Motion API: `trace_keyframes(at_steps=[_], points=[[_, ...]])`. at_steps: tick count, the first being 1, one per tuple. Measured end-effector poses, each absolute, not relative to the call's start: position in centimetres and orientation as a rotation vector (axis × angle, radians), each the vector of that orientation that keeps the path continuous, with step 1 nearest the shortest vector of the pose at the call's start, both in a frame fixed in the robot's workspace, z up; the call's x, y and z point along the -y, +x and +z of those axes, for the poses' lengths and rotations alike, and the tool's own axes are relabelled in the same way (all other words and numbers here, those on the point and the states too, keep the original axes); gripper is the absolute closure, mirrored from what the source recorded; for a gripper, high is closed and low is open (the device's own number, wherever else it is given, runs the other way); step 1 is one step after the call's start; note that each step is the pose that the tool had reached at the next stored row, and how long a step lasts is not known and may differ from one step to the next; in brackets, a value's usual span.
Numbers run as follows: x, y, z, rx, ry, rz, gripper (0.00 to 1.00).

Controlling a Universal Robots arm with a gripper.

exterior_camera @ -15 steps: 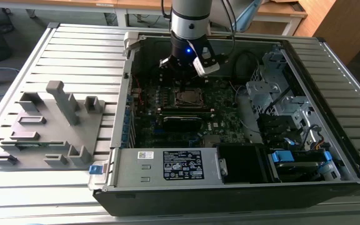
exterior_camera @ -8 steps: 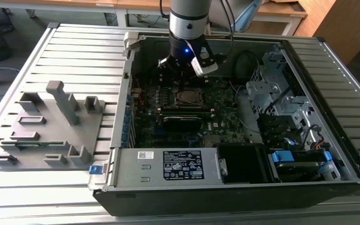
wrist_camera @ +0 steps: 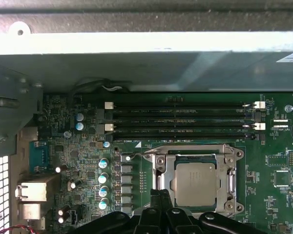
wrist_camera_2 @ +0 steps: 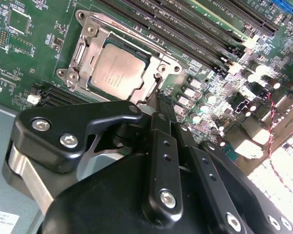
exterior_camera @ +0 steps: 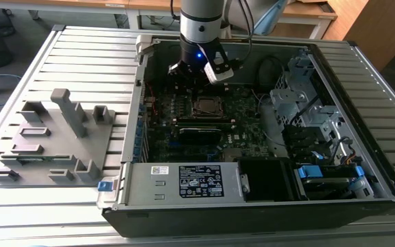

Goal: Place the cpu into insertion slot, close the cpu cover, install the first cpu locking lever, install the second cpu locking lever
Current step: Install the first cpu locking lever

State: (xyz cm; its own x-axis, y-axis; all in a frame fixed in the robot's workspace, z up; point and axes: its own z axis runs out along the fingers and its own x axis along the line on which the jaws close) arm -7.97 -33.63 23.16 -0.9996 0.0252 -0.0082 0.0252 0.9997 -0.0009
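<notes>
Cpu seated, cpu cover down over it. Gripper, fingers pressed together, touched cover's edge. Locking could not be told.

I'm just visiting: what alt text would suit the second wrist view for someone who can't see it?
A grey-silver cpu sits in place on a green motherboard, with the silver cpu cover lying flat around it. The black gripper looms in the foreground, shut, its tip by the cover's edge.

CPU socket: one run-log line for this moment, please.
cpu: seated in socket | cpu cover: down around it | gripper: shut, tips by cover edge
</notes>
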Motion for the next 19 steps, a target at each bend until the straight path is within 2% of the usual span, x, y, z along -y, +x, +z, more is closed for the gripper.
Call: trace_keyframes(at_steps=[19], points=[[33.6, -9.3, 23.1, -3.125, 0.039, -0.001, 0.89]])
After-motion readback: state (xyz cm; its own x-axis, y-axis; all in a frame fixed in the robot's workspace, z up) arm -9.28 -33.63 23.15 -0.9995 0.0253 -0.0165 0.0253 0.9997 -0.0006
